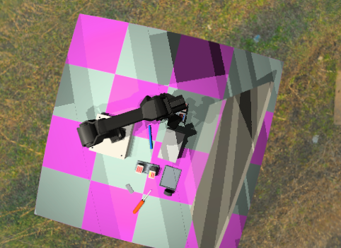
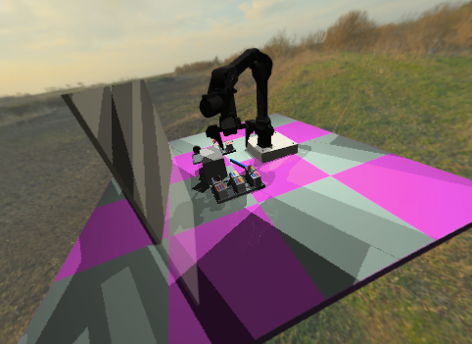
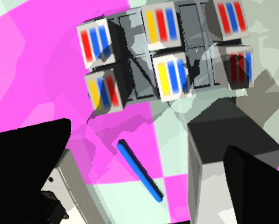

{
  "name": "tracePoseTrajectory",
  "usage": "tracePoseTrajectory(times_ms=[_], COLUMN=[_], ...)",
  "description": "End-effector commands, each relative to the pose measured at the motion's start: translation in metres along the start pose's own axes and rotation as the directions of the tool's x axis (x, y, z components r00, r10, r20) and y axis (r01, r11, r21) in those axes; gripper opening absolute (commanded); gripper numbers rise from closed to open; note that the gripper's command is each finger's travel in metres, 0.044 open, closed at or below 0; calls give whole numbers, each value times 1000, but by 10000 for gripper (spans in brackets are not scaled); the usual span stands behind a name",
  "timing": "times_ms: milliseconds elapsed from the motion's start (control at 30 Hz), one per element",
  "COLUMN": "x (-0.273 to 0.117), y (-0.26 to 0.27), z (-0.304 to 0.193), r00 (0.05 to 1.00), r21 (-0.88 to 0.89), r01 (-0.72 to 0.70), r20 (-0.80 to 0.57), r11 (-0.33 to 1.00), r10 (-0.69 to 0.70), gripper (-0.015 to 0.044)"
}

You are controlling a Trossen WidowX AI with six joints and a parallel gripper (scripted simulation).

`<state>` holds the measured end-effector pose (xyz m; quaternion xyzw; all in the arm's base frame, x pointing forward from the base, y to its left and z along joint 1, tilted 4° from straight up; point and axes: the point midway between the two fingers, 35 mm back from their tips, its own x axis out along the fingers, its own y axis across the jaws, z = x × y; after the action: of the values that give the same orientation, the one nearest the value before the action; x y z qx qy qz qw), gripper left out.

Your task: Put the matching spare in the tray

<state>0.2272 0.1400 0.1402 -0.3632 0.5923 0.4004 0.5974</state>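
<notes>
Six striped spares stand in a dark rack. In the wrist view the far row shows red-blue-blue, yellow-red-blue and red-blue-red; the near row shows yellow-blue-red, yellow-blue-blue and a shaded red-red-blue. The pale box-shaped unit stands beside them; no code shows on its visible faces. The grey tray looks empty. My gripper is open and empty, above the area between base and unit. The arm hides most of the rack in the top view.
A blue rod lies between base plate and unit. A small holder with two striped blocks, a black round thing, a grey piece and an orange screwdriver lie nearby. A tall slanted panel stands beyond.
</notes>
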Motion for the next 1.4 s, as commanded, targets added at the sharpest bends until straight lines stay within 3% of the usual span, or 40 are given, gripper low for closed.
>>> tracePoseTrajectory(times_ms=[0,300,500,1367], x=[20,24,61,89], y=[50,58,54,52], z=[-12,-15,-12,-9], r00=[1000,1000,1000,1000], r21=[-312,-362,-362,-362], r01=[-10,-11,-11,-11], r20=[1,1,1,1], r11=[950,932,932,932], r10=[11,12,12,12], gripper=[440,440,300,300])
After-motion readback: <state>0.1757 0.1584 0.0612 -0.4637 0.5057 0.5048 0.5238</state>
